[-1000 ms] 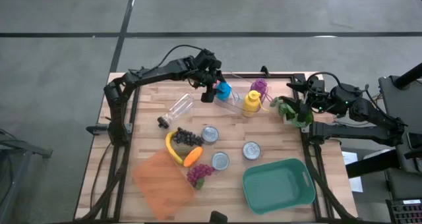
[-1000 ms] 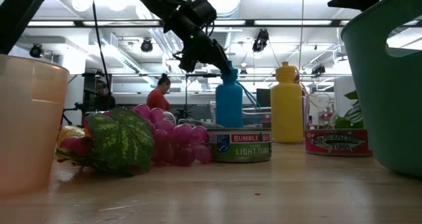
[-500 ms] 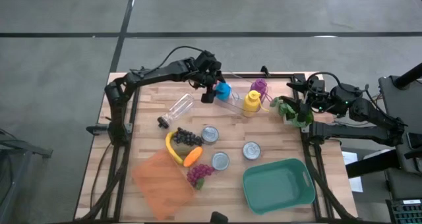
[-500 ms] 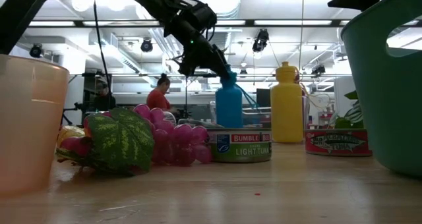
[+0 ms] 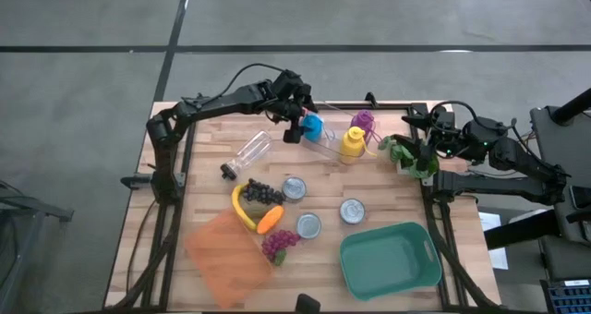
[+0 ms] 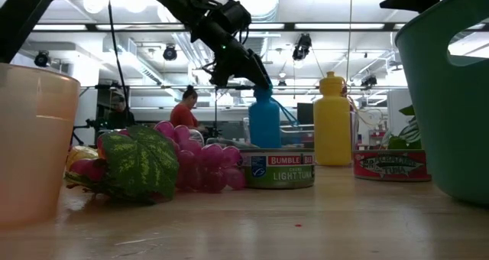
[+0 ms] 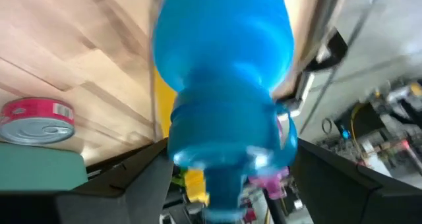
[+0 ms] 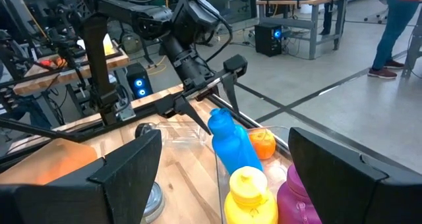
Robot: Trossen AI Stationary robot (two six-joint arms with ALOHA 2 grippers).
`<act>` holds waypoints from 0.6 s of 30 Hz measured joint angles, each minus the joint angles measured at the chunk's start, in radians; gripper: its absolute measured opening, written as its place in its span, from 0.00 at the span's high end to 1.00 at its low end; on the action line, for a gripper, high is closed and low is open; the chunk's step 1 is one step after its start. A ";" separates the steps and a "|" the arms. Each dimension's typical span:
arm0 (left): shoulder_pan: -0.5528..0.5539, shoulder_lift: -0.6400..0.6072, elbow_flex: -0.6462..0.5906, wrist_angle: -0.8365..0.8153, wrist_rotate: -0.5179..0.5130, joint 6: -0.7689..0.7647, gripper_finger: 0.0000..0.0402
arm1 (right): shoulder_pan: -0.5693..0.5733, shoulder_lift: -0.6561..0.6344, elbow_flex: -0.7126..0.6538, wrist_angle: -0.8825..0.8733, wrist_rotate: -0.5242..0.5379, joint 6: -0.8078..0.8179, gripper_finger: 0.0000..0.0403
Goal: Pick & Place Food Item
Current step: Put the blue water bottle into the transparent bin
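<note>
at the far side of the table [image 5: 388, 203], the left gripper [image 5: 294, 122] sits at the blue bottle [image 5: 312, 126], and its fingers have spread over the last second. earlier they pressed close on the bottle's neck; now they stand apart beside it. the bottle stands upright on its own in the low view, so my judgement is that this is a release, with the bottle just set down next to the yellow bottle [image 5: 353, 143].

the right gripper [image 5: 427, 148] waits at the far right edge, fingers apart and unchanged, with a leafy green item [image 5: 406, 157] just below it; whether it touches that item i cannot tell.

food items lie near the middle: banana [image 5: 241, 209], dark grapes [image 5: 263, 193], an orange piece [image 5: 270, 220], red grapes [image 5: 278, 245], none yet in the teal bin [image 5: 389, 259].

the left wrist view shows the blue bottle filling much of the frame between the open fingers. the right wrist view alone shows a small orange fruit [image 8: 263, 142] behind the bottles, hidden from above.
</note>
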 joint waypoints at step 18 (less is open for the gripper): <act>0.000 0.000 0.000 0.035 -0.021 0.013 0.26 | 0.000 0.000 0.000 0.000 0.000 0.000 0.18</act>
